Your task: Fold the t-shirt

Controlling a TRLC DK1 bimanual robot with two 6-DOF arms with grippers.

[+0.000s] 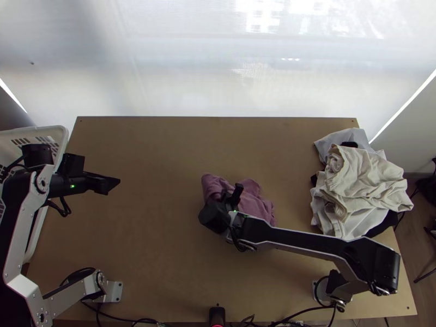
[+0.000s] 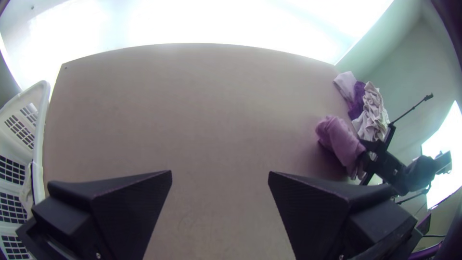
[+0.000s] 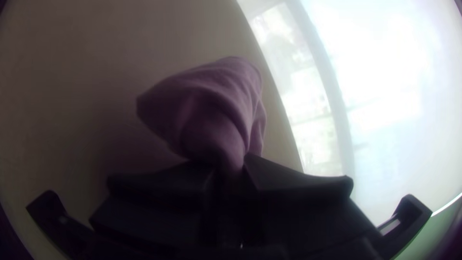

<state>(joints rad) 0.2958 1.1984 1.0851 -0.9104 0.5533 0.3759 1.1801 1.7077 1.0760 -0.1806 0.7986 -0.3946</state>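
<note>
The mauve t-shirt lies bunched, well apart from the clothes heap and towards the middle of the table. The right gripper is closed on a gathered pinch of it, and the rest spreads out from that grip in loose folds; part of it looks raised. The left gripper is wide apart with nothing between its fingers, on the far side of the table from the heap, close to the laundry basket.

The job looks barely begun, probably at the stage of picking the shirt up to open it out. The pinch takes in several layers (I can't tell a sleeve from a hem in it), so a shake may only tighten the bunch. If the pinch is shallow, the hanging weight could pull it free. Swung too near the heap, the shirt might snag another garment.
</note>
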